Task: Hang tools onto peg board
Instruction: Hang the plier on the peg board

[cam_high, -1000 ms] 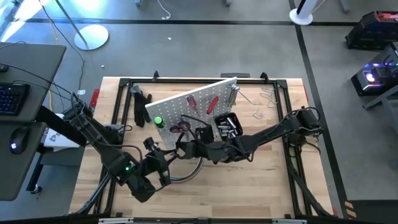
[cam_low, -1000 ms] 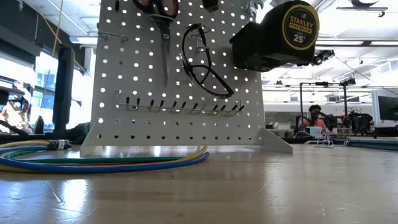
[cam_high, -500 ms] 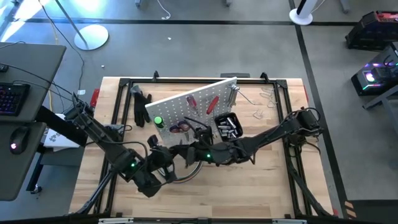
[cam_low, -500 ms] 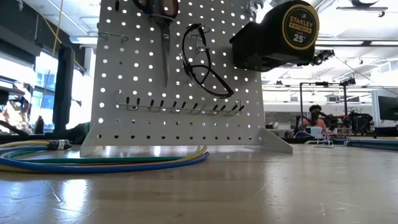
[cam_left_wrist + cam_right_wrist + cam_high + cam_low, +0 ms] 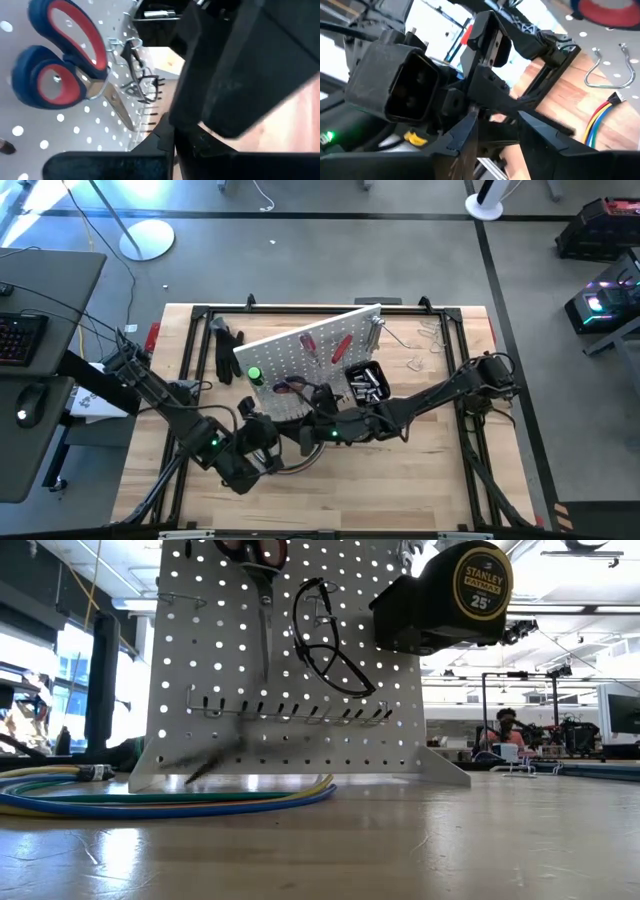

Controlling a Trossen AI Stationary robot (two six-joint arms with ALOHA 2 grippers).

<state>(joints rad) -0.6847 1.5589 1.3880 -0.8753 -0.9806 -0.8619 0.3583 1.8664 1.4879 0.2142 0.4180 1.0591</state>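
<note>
White perforated peg board (image 5: 305,350) standing at worktop centre, red-handled scissors (image 5: 65,65) hung for reach. Left gripper (image 5: 268,438) pressed together at seven o'clock; right gripper (image 5: 312,430) half spread beside it, seemingly empty.

Two dark jointed arms, each with a small green light near its wrist.

- Your left arm reaches in from the table's left edge, bent low over the near middle. Its left gripper (image 5: 262,442) has its fingers closed together.
- Your right arm stretches from the right edge across toward the centre, forearm nearly level. Its right gripper (image 5: 312,428) has fingers parted, pointing at the left wrist close by.
</note>
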